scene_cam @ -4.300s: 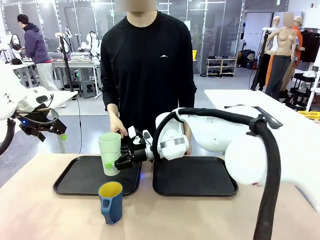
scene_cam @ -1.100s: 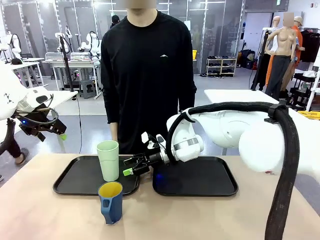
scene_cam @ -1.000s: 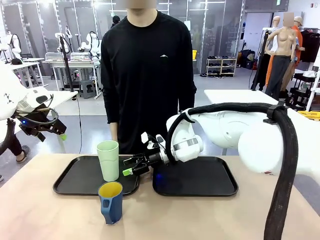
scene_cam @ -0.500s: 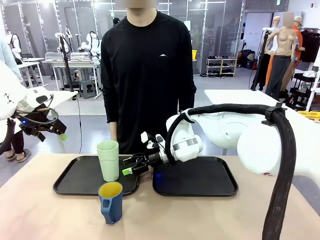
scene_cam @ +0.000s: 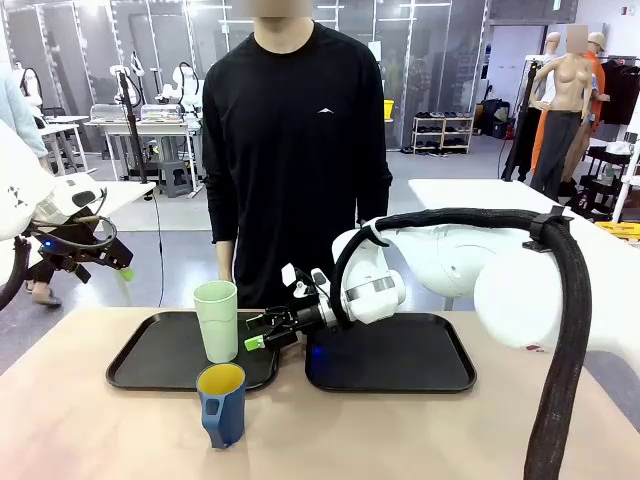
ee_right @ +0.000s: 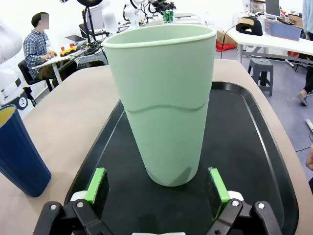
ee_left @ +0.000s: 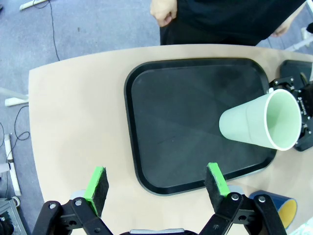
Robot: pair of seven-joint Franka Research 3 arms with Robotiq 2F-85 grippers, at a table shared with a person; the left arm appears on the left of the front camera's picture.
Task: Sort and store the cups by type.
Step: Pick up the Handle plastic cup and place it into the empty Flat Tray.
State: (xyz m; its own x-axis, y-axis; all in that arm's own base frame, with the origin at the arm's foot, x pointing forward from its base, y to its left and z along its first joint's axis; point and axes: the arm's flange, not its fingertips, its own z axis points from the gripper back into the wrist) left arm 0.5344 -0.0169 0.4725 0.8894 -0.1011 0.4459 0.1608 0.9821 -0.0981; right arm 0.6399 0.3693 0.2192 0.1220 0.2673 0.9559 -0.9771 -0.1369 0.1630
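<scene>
The pale mint-green tumbler stands upright on the left black tray. My right gripper hovers open just to its right, fingers pointing at it without touching. In the right wrist view the tumbler stands just beyond the open gripper. The dark blue mug with a yellow inside stands on the bare table in front of that tray; its handle is hard to make out. My left gripper hangs open high at the far left. From above, its open gripper looks down on the tumbler and the mug.
A second black tray lies right of the first, under my right arm. A person in black stands at the far edge of the table, hands down by the sides. Bare tabletop lies at the front and at both sides.
Since the earliest frame my right gripper has drawn back to the right off the tumbler, and the person's hand has left it. Over the last second nothing has moved.
</scene>
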